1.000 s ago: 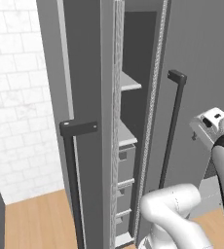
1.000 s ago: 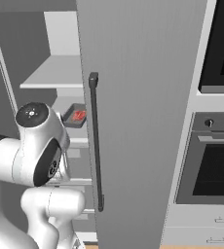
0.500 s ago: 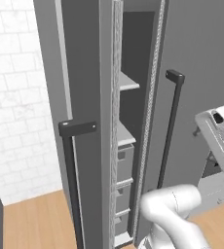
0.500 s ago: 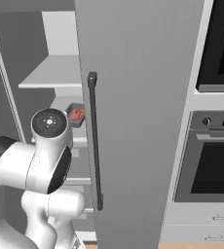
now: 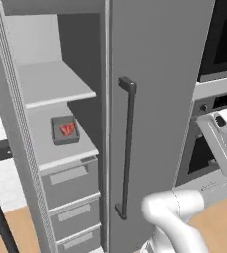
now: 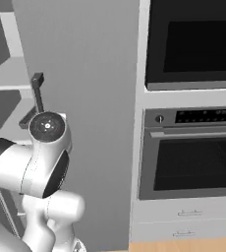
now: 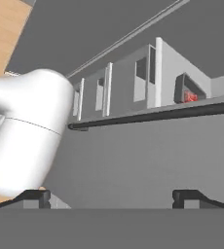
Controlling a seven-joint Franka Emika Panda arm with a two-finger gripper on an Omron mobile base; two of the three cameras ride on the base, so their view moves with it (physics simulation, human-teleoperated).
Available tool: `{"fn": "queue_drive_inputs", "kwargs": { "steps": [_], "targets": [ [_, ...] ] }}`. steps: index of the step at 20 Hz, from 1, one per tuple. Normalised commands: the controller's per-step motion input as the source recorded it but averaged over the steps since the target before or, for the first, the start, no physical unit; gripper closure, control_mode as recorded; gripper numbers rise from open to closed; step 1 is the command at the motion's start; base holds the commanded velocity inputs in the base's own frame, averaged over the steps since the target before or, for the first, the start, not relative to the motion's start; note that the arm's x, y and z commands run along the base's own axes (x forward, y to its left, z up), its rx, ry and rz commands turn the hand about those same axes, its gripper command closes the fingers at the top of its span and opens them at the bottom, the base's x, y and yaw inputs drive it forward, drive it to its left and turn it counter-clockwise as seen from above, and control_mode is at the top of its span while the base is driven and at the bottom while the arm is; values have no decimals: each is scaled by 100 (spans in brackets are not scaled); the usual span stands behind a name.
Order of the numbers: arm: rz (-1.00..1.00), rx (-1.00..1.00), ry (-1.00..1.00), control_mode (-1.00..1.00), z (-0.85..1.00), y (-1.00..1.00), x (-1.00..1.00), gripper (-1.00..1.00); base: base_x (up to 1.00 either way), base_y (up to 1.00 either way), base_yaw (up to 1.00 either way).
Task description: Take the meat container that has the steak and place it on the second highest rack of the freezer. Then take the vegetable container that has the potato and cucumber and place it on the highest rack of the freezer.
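No readable text, label, brand or number shows anywhere. The oven [image 6: 191, 155] has a dark control strip with tiny pale marks along it, too small to make out as letters or digits. The freezer [image 5: 155, 99] door and its drawers are plain grey, without signs.
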Motion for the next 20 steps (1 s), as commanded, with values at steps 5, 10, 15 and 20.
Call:
{"fn": "queue_drive_inputs", "kwargs": {
  "steps": [5, 10, 15, 20],
  "targets": [
    [0, 0, 0, 100, 0, 0, 0, -100, 1, -100, -12],
    [0, 0, 0, 100, 0, 0, 0, -100, 15, -100, -10],
    [0, 0, 0, 100, 0, 0, 0, -100, 27, -100, -2],
    [0, 0, 0, 100, 0, 0, 0, -100, 36, -100, 0]
  ]
}}
